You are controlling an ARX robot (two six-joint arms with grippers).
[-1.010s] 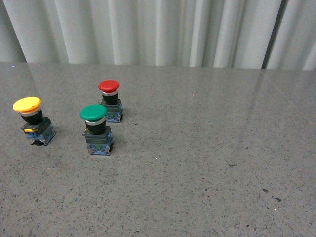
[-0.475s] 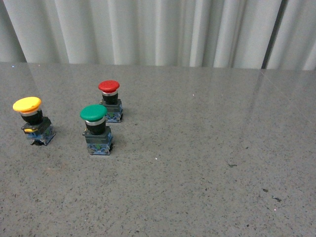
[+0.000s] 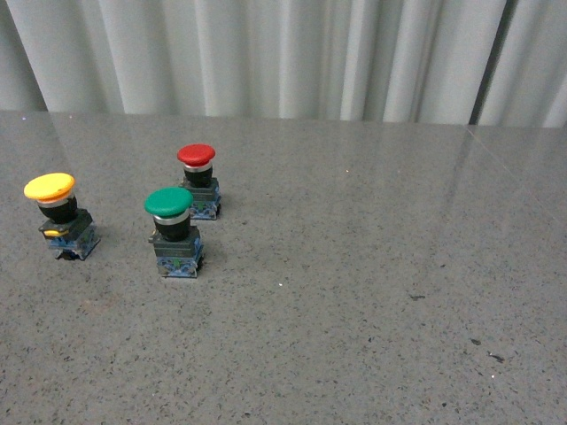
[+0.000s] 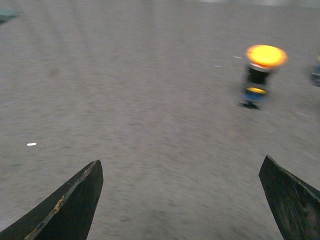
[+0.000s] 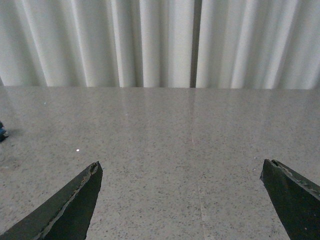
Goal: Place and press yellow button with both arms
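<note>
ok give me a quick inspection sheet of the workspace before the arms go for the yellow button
surface: grey speckled table, flat and glossy towards the back; no spills seen
job's things: yellow button stands on its base at the far left of the front view, apart from the others and untouched
clutter: green button and red button stand close together, red behind green; a few dark specks near the right front
grippers: left gripper open and empty, with the yellow button ahead of it in a blurred view; right gripper open and empty over bare table
cables: nothing seen
surroundings: pale pleated curtain behind the table
</note>
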